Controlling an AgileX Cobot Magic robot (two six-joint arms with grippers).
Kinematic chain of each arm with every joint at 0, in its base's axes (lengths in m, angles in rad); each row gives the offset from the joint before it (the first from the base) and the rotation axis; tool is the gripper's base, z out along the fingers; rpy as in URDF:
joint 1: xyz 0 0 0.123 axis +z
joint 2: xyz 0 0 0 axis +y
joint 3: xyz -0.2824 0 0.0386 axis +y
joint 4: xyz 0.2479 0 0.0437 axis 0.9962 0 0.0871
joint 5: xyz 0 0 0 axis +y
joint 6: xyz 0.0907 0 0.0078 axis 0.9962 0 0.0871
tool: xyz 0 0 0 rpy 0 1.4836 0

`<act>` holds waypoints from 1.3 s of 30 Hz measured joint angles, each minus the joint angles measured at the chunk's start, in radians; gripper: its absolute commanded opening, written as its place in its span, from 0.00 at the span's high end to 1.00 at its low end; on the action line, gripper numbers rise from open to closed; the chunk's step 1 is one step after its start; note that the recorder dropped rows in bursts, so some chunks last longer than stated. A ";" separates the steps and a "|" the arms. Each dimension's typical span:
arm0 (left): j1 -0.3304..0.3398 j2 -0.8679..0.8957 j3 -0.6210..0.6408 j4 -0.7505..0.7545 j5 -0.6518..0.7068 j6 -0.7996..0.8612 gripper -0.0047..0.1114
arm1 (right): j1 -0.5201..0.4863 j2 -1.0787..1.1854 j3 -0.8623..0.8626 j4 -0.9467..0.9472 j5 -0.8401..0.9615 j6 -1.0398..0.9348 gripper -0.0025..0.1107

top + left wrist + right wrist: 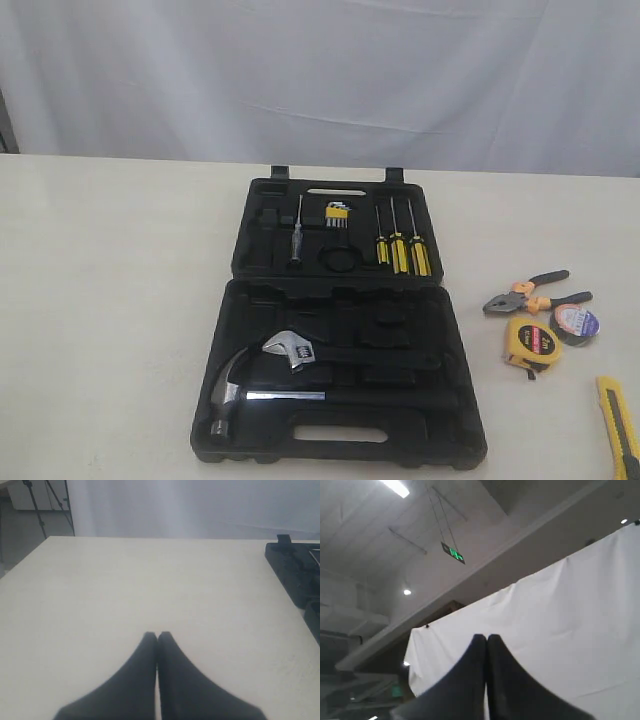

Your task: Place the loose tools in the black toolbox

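Lower the right gripper [486,637], pressed together and empty like the left gripper [158,635]. Spread wide first, then pinch the orange-and-black-handled pliers [535,292] lying a bit right of the big flat black plastic toolbox [440,425].

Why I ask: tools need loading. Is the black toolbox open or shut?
Open: the black toolbox lies with both halves flat, hammer and screwdrivers exposed.

Setting: large indoor hall rigged as a recording lab. Evidence: pale table [100,300] before a white cloth backdrop [320,80]; tripod [36,511] on the floor beyond; high ceiling, strip light [395,487], hanging green sign [453,553].
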 measured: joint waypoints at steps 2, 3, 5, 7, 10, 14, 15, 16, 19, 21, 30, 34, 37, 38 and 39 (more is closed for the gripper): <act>0.000 0.000 0.000 0.000 0.000 0.000 0.96 | 0.000 0.000 0.000 -0.009 -0.024 0.043 0.98; 0.000 0.000 0.000 0.000 0.000 0.000 0.96 | 0.000 0.000 0.000 -0.005 -0.030 0.053 0.98; 0.000 0.000 0.000 0.000 0.000 0.000 0.96 | 0.000 0.000 0.000 0.016 -0.035 0.069 0.98; 0.000 0.000 0.000 0.000 0.000 0.000 0.96 | 0.000 0.000 0.000 0.032 -0.036 0.073 0.98; 0.000 0.000 0.000 0.000 0.000 0.000 0.96 | 0.000 0.000 0.000 0.046 -0.036 0.074 0.98; 0.000 0.000 0.000 0.000 0.000 0.000 0.96 | 0.000 0.000 0.000 0.050 -0.029 0.007 0.98; 0.000 0.000 0.000 0.000 0.000 0.000 0.96 | 0.000 0.000 0.000 0.050 -0.004 -0.022 0.98; 0.000 0.000 0.000 0.000 0.000 0.000 0.96 | 0.000 0.000 -0.009 0.055 0.037 -0.041 0.98; 0.000 0.000 0.000 0.000 0.000 0.000 0.96 | 0.000 0.020 -0.102 0.099 0.269 -0.110 0.98; 0.000 0.000 0.000 0.000 0.000 0.000 0.96 | 0.000 0.087 -0.213 0.125 0.431 -0.149 0.98; 0.000 0.000 0.000 0.000 0.000 0.000 0.96 | 0.000 0.706 -1.031 0.044 1.377 -0.395 0.98; 0.000 0.000 0.000 0.000 0.000 0.000 0.96 | 0.000 1.027 -1.376 -0.043 1.911 -0.580 0.98; 0.000 0.000 0.000 0.000 0.000 0.000 0.96 | -0.003 1.123 -1.383 -0.138 1.968 -0.592 0.98; 0.000 0.000 0.000 0.000 0.000 0.000 0.96 | -0.015 1.144 -1.361 -0.161 1.970 -0.588 0.98; 0.000 0.000 0.000 0.000 0.000 0.000 0.96 | -0.058 1.175 -1.307 -0.166 1.972 -0.586 0.98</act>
